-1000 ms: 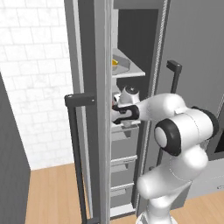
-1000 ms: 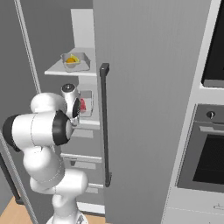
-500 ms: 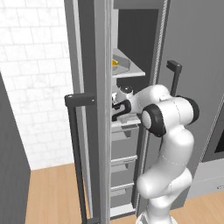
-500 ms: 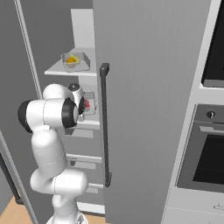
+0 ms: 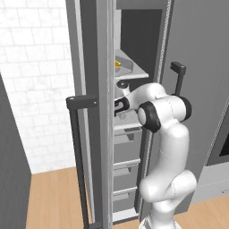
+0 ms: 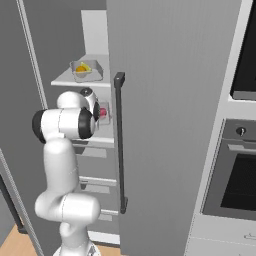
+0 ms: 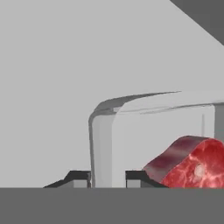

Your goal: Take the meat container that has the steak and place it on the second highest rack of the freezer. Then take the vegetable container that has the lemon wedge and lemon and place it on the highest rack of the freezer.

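Note:
The freezer point(image 6: 165, 100) stands open, and my arm reaches in at the second highest rack point(image 6: 102, 141). The clear meat container point(image 7: 162, 131) rests there with the red steak point(image 7: 192, 168) inside; the steak point(image 6: 103, 112) peeks out beside my hand. My gripper point(image 7: 108, 177) straddles the container's corner wall, one fingertip on each side with a clear gap at the right one. On the highest rack point(image 6: 65, 79) sits the vegetable container point(image 6: 92, 71) holding the lemon point(image 6: 81, 69) and the pale lemon wedge point(image 6: 86, 65).
The right freezer door's dark bar handle point(image 6: 119, 140) is close to my arm. The left door and its handle point(image 5: 78, 147) flank the opening. Drawers point(image 5: 127, 165) fill the lower freezer. A wall oven point(image 6: 240, 175) stands at the right.
My arm has folded in and pushed the hand deeper over the second shelf. The vegetable container has stayed in place on the top shelf.

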